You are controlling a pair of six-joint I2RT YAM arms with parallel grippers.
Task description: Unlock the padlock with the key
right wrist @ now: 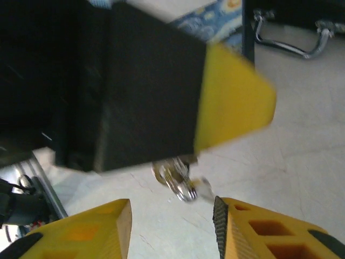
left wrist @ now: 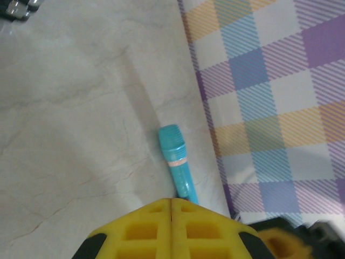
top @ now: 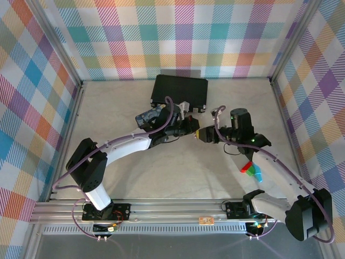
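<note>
My left gripper is at the table's middle, its yellow jaws pressed flush together. In the right wrist view its black body and yellow finger loom large. A small blurred cluster hangs just beneath them. It has a dark bit on top and silvery loops below, probably the padlock. A pale sliver beside it may be the key. Whether the left jaws hold any of it I cannot tell. My right gripper faces it from the right, open, with the cluster just beyond its fingertips.
The black case lies at the back, its silver handle showing. The blue painted box sits under the left forearm. A cyan marker lies by the right wall, near red and green items.
</note>
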